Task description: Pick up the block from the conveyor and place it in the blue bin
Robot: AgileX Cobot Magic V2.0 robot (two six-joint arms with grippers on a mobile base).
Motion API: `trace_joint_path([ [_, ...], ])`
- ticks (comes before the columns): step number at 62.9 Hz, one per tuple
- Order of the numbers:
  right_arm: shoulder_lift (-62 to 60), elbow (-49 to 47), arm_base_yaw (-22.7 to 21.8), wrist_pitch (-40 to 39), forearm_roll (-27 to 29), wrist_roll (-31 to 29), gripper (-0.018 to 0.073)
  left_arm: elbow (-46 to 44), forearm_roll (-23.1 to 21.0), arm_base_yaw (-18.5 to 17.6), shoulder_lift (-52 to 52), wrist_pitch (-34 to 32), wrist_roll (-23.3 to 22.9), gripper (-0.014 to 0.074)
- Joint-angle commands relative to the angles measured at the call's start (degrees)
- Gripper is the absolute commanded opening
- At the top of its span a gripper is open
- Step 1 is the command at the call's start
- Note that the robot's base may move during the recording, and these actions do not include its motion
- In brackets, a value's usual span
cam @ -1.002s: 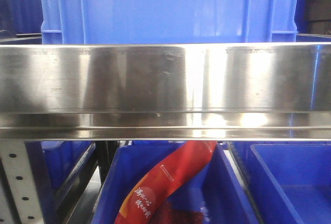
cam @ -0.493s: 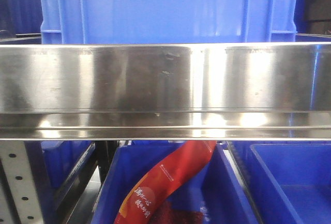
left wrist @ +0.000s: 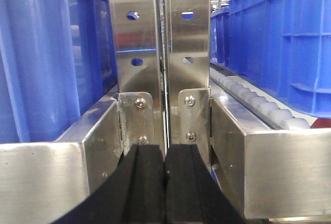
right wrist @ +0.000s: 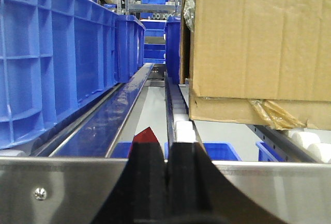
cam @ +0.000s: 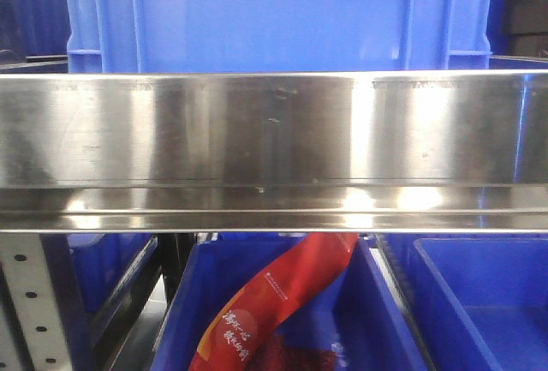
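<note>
Blue bin (left wrist: 279,43) right of left end effector (left wrist: 165,182), both end effectors closed, empty.

Steel rail (cam: 274,131) crosses the middle of the front view, blue crate (cam: 274,15) behind it, open bins (cam: 479,302) below. Left gripper (left wrist: 165,182) pads pressed together, facing steel uprights (left wrist: 160,53) just ahead; crate walls (left wrist: 46,53) close on both sides. Right gripper (right wrist: 166,172) pads together behind a steel bar (right wrist: 51,182); narrow lane ahead between crates (right wrist: 57,53) and cardboard box (right wrist: 258,43).
</note>
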Motion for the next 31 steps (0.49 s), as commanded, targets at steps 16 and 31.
trace_joint_path([
  [16, -0.19, -0.03, -0.38, -1.42, 0.28, -0.44, -0.0167, -0.1, 0.14, -0.2, -0.33, -0.98, -0.11, -0.0111],
  [31, -0.19, -0.03, -0.38, -1.42, 0.28, -0.44, -0.0167, -0.1, 0.14, -0.2, -0.33, -0.98, -0.11, -0.0111],
])
